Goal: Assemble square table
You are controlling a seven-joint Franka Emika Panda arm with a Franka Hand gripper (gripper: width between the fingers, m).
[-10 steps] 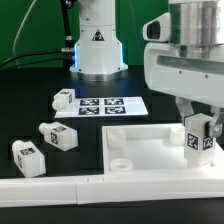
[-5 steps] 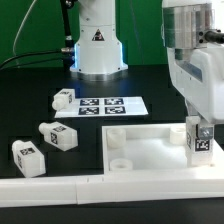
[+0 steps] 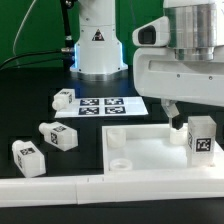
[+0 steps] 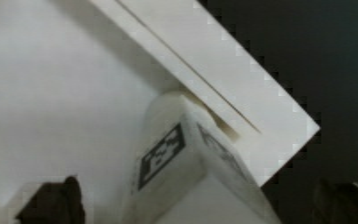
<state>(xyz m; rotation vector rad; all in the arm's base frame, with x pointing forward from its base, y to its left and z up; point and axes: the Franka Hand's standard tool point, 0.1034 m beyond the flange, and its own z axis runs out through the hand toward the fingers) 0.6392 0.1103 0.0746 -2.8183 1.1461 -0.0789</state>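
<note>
Fitting the first stubby white tagged plastic leg (image 3: 201, 137)
Toward the black tabletop's (image 3: 30, 110) near edge, it stands upright on the white square tray-like plastic panel's (image 3: 150, 150) near right corner. The pincer (image 4: 208, 200) straddles it, spread wide. Next, probably: close and twist.

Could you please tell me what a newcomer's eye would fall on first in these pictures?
The bulky white Panda arm fills the exterior view's upper right, its gripper straddling a tagged leg that stands upright at a corner of the white square tabletop. Next come three loose legs on the black table at the exterior view's left, and the marker board behind the tabletop.
</note>
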